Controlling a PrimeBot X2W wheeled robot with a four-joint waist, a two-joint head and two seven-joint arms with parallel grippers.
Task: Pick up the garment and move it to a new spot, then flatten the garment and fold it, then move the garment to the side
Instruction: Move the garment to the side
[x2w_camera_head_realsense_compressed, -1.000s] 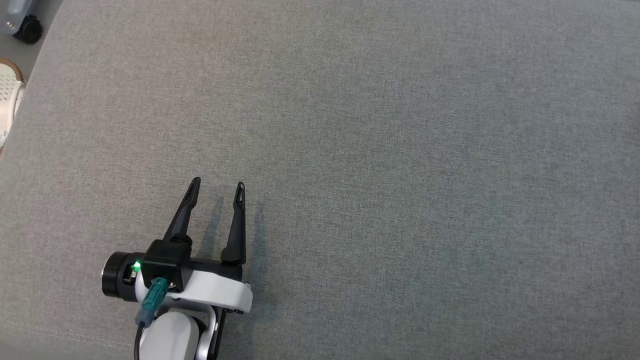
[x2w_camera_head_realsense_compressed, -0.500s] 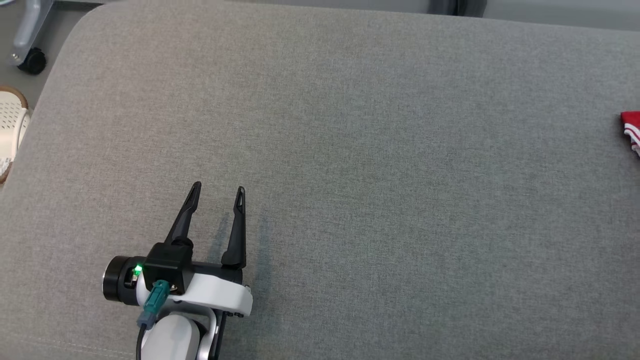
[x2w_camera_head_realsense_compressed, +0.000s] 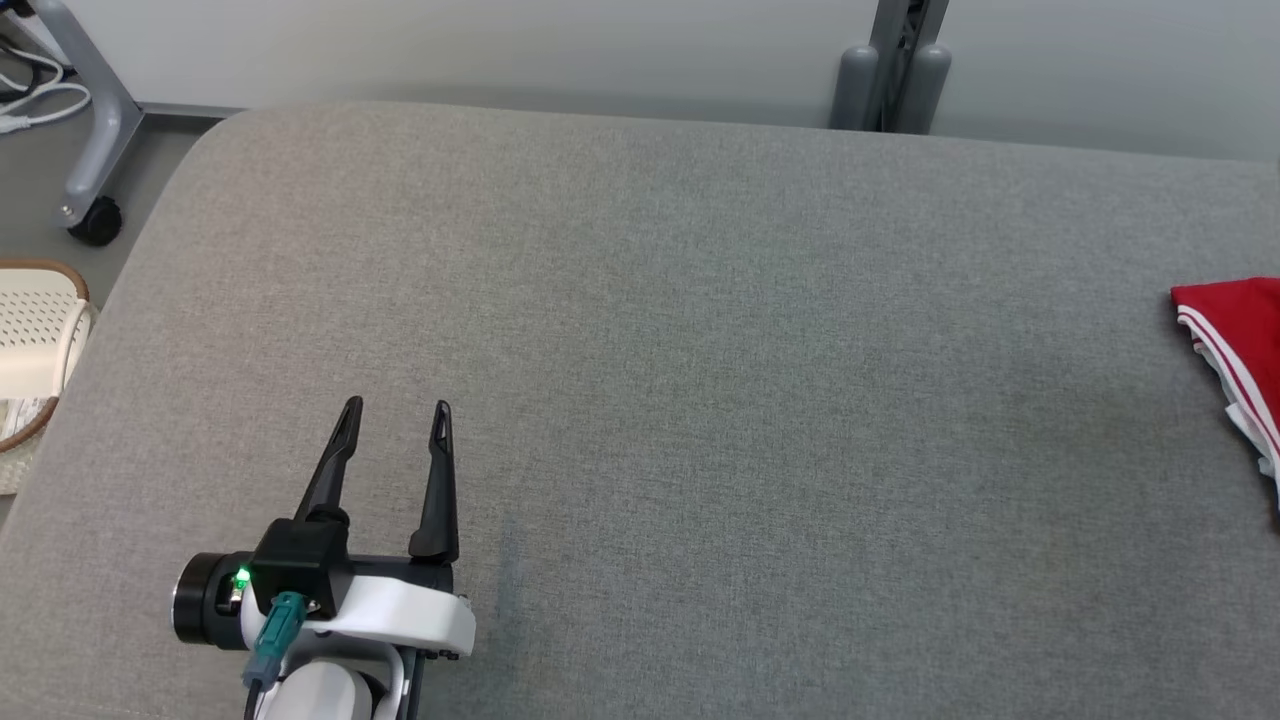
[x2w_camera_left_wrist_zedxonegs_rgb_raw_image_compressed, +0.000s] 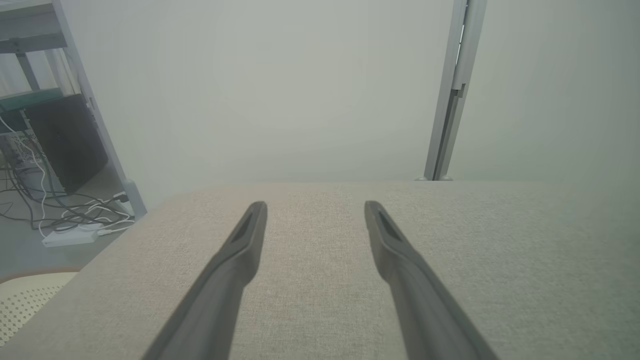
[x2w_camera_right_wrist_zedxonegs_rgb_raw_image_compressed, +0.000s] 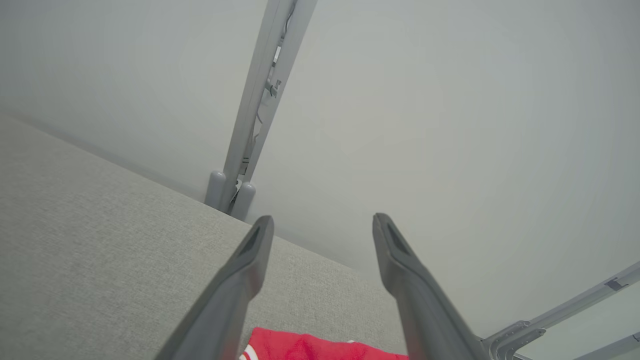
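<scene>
Currently: grey fabric cushion (x2w_camera_head_realsense_compressed: 700, 350) spans most of the head view, with a rounded corner at its far left.

Garment (x2w_camera_head_realsense_compressed: 1225, 320), red with white stripes, lies bunched on the cushion at its right edge and is partly cut off by the picture border. In the right wrist view its red cloth lies on the cushion beneath the finger gap.

Cream perforated basket (x2w_camera_head_realsense_compressed: 30, 340) sits on the floor off the cushion's left side.

Left gripper (x2w_camera_head_realsense_compressed: 397, 405) is over the cushion's near left part. Its jaws are spread wide with nothing between them; the left wrist view shows bare fabric in the gap.

Right gripper (x2w_camera_right_wrist_zedxonegs_rgb_raw_image_compressed: 322, 220) is above the cushion's far right edge, jaws equally wide apart, gripping nothing, clear of the garment.

Grey upright post (x2w_camera_head_realsense_compressed: 890, 60) stands behind the cushion's far edge. Black caster (x2w_camera_head_realsense_compressed: 97, 220) sits on the floor off the cushion's far left corner.
</scene>
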